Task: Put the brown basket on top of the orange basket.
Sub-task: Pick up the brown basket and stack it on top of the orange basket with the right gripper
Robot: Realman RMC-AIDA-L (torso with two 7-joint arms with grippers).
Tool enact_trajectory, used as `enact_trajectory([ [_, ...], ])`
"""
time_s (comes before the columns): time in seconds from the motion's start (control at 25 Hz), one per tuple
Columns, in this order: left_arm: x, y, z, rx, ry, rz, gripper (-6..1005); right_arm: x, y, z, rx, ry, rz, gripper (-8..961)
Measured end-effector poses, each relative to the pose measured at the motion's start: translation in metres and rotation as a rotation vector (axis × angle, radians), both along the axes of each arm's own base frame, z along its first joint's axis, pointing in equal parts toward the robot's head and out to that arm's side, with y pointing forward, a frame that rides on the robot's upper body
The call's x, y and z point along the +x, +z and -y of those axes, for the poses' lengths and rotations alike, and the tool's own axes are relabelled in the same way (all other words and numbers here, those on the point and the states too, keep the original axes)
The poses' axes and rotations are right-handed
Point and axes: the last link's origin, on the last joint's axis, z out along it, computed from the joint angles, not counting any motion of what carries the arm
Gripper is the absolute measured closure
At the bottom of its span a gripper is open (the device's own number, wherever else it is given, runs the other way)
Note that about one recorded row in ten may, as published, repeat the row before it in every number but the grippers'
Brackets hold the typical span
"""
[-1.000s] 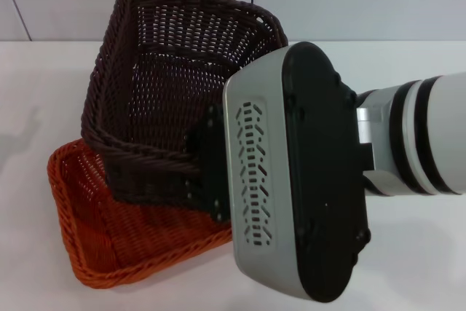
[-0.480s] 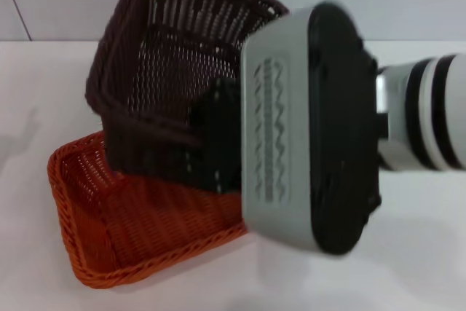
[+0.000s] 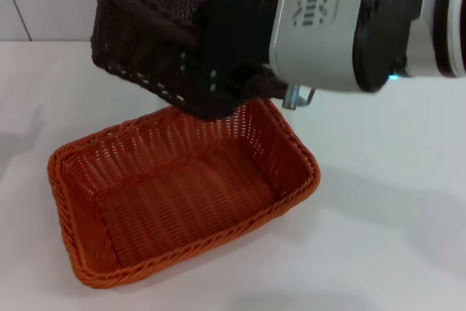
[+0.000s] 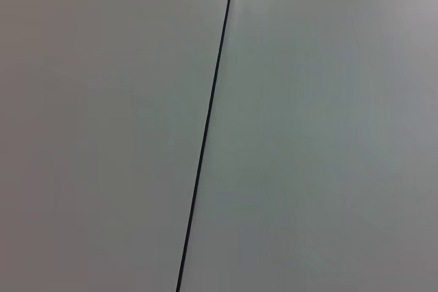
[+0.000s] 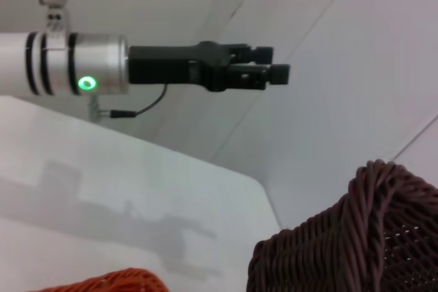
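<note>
Brown basket (image 3: 156, 30) tilted, airborne in R tool (image 3: 237, 71); above orange basket (image 3: 182, 194)

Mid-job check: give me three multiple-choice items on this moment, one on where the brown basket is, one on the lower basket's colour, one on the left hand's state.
1. Where is the brown basket?
A. Flat on the table beside the orange one
B. Held tilted in the air above the orange basket
C. Nested inside the orange basket

2. What colour is the basket on the table?
A. Orange
B. Green
C. White

3. What is the left hand doing?
A. Gripping the orange basket
B. Pressing on the table
C. Raised off to the side, holding nothing

Key: 1 B, the right hand holds the brown basket clear of the orange basket. 2 A, its weave is bright orange. 3 C, the right wrist view shows the left hand in the air with nothing in it.
</note>
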Motion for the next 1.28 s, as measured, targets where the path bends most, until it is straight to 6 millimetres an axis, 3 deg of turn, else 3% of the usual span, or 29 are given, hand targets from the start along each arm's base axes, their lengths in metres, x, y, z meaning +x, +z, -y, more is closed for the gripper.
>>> enact_trajectory([
  [0.56, 0.006, -0.005, -0.003, -0.006, -0.022, -0.003, 201, -0.019, 0.013, -0.040, 0.013, -0.043, -0.156, 803],
  [1.04, 0.002, -0.001, 0.005, 0.027, -0.015, -0.002, 201, -0.030, 0.018, -0.026, -0.039, -0.059, -0.187, 803],
  [1.28, -0.004, 0.012, 0.007, 0.104, 0.027, -0.021, 201, -0.031, 0.019, -0.018, -0.073, -0.068, -0.170, 803],
])
